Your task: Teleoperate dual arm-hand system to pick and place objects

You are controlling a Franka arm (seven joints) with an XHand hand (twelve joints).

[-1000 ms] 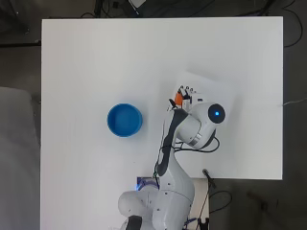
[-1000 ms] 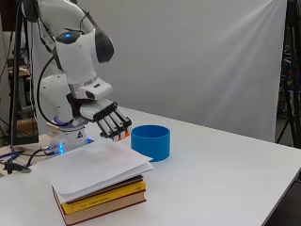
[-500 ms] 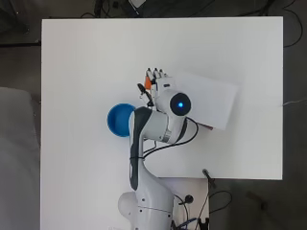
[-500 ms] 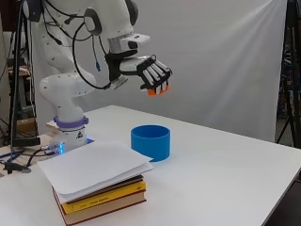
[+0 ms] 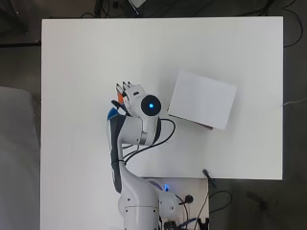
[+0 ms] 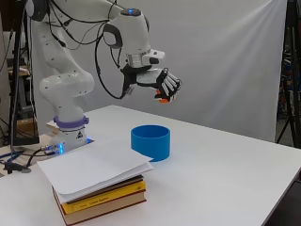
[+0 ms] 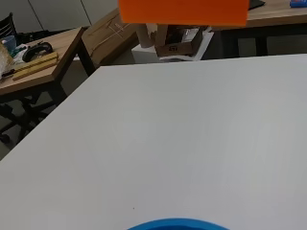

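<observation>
Overhead view: the blue bowl (image 5: 111, 114) is almost wholly covered by the arm, only a sliver of rim showing at the arm's side. The orange object (image 5: 119, 96) appears as a small patch among the fingers (image 5: 125, 87); its shape cannot be told. The books (image 5: 207, 127) under the white sheet (image 5: 202, 99) show only as a thin dark edge.

Side view: the orange object (image 6: 163, 100) is mostly enclosed by the hand (image 6: 162, 85), one small part visible beneath it.

Wrist view: the orange object (image 7: 183, 11) is cut off by the frame edge; the blue bowl (image 7: 175, 224) shows only an arc of rim at the opposite edge. The hand does not show.
</observation>
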